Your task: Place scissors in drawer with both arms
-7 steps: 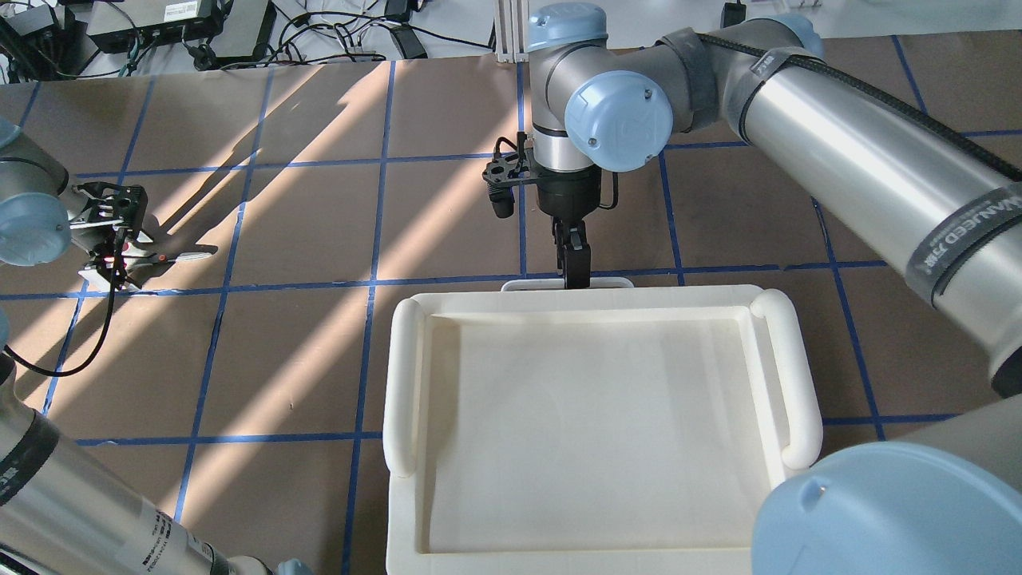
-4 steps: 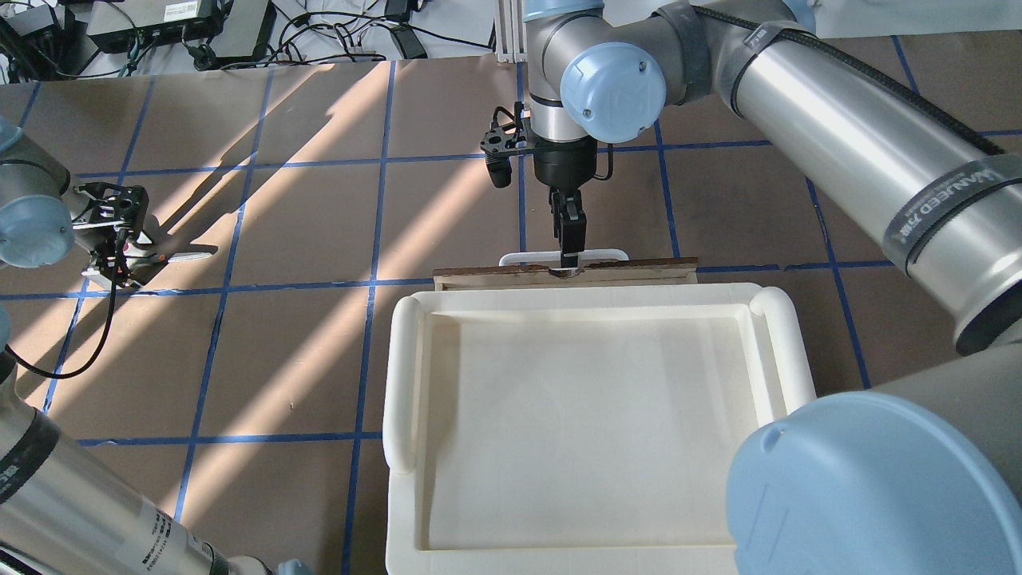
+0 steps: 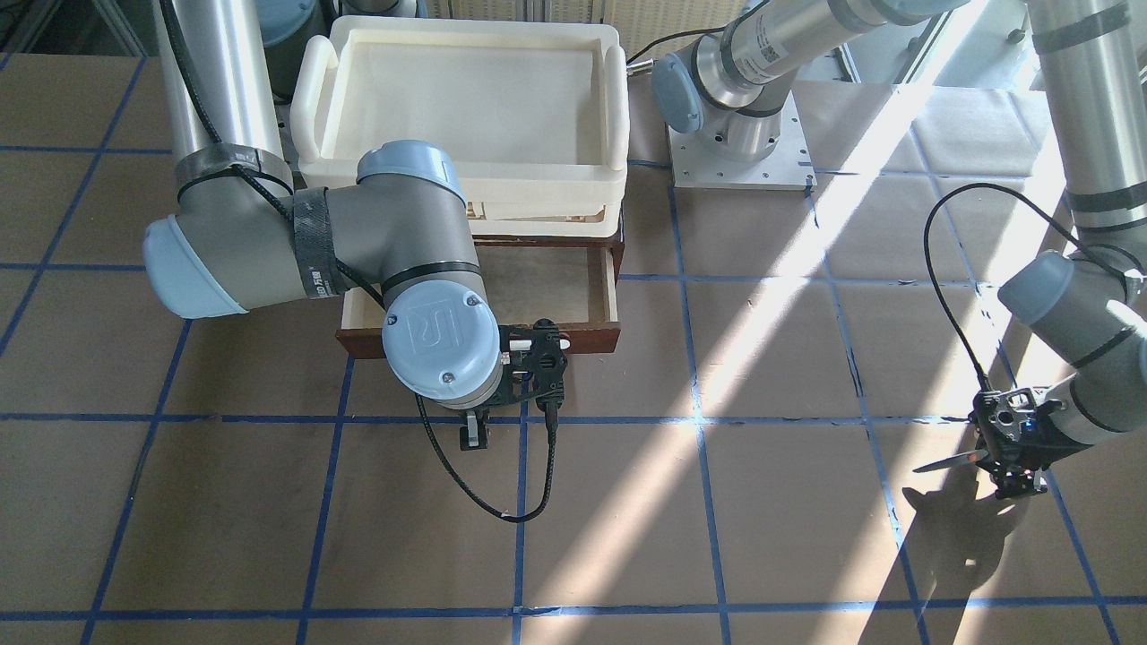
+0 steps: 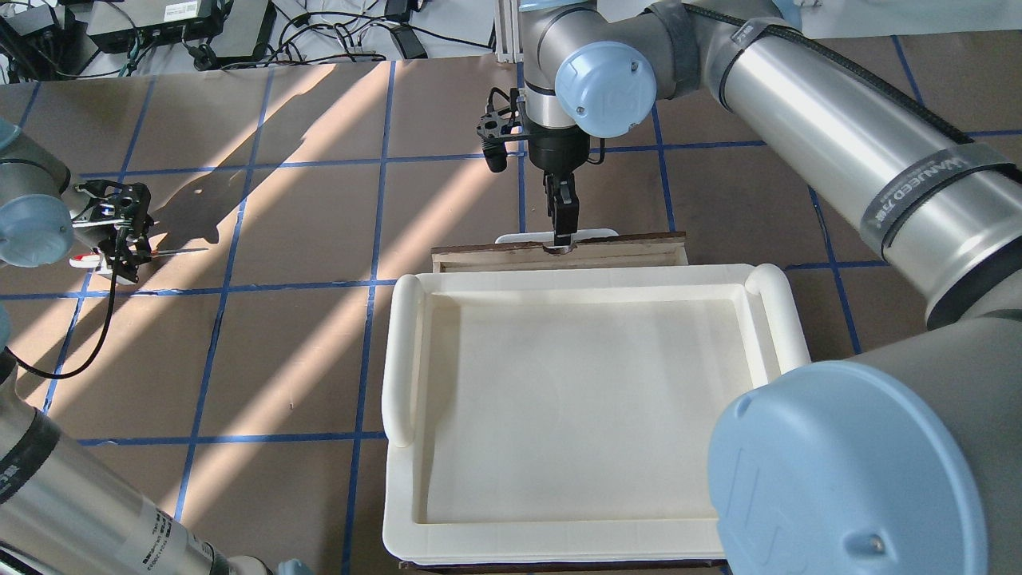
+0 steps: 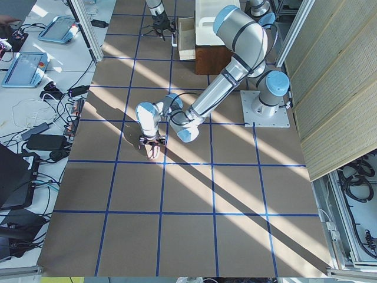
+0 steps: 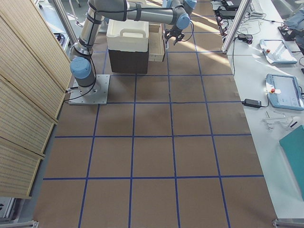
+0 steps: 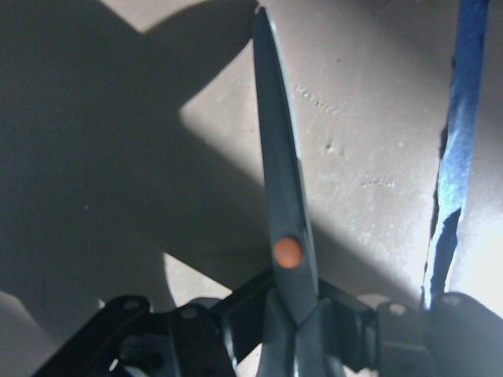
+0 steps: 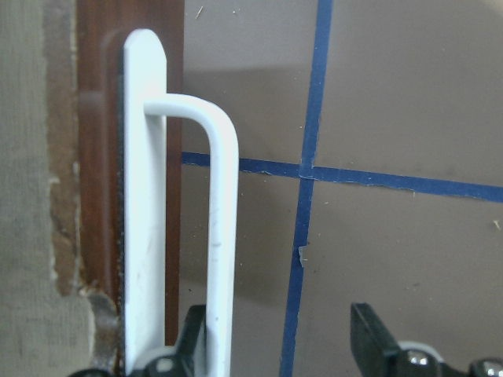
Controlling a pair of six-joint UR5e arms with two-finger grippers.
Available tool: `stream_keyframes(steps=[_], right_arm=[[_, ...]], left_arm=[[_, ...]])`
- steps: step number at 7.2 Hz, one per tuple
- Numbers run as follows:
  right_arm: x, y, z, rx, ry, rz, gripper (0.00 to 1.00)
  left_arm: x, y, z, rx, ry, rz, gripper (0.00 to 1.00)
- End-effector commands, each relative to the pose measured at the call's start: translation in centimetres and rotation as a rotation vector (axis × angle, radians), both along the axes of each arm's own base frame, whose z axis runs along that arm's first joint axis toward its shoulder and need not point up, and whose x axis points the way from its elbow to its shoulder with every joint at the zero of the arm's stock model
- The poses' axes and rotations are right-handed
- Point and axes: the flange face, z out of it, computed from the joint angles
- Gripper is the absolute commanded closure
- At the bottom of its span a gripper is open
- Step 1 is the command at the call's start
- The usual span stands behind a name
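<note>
The scissors [image 4: 177, 251] are in my left gripper [image 4: 120, 243] at the far left of the table, blades pointing toward the middle. The left wrist view shows the dark blades with the orange pivot [image 7: 288, 251] sticking out of the shut fingers. The dark-brown drawer [image 3: 564, 278] is pulled partly out from under the cream tray and its pale inside shows. My right gripper [image 4: 561, 238] is at the drawer's white bar handle [image 8: 222, 236]. Its jaws stand apart, one finger [image 8: 192, 338] behind the bar and the other [image 8: 373, 334] outside it.
The cream plastic tray [image 4: 766, 311] sits on top of the cabinet and covers the back of the drawer. The left arm's base plate [image 3: 739, 148] stands beside the cabinet. Brown table with blue tape lines lies between the two grippers.
My right gripper has moved away from the cabinet with the handle, drawing the drawer out from shut to partly open. My left gripper has closed on the scissors.
</note>
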Motion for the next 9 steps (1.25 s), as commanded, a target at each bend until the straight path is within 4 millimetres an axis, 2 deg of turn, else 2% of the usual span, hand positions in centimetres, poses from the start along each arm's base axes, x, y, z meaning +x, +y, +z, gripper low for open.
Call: stream_keyframes(steps=[1, 3, 5, 7, 8, 9], right_arm=[[-0.6, -1.2, -0.3, -0.035, -0.006, -0.013, 0.32], [-1.5, -2.1, -0.4, -0.054, -0.014, -0.017, 0.32], [-1.2, -3.0, -0.9, -0.068, -0.02, -0.014, 0.32], [-1.0, -3.7, -1.3, -0.086, -0.034, 0.011, 0.33], [-1.0, -3.8, -1.1, -0.1, -0.041, 0.013, 0.33], [-1.0, -3.8, -1.2, -0.103, -0.041, 0.018, 0.32]], left_arm=[[-0.3, -0.2, 0.6, -0.012, -0.001, -0.018, 1.0], [-1.8, -1.0, 2.7, -0.048, -0.002, -0.043, 1.0], [-5.0, -1.8, 5.5, -0.08, -0.013, -0.079, 1.0], [-11.2, -2.1, 9.3, -0.058, -0.006, -0.131, 1.0], [-13.8, -1.9, 10.9, -0.053, 0.002, -0.12, 1.0], [-15.4, -1.8, 12.1, -0.059, -0.003, -0.125, 1.0]])
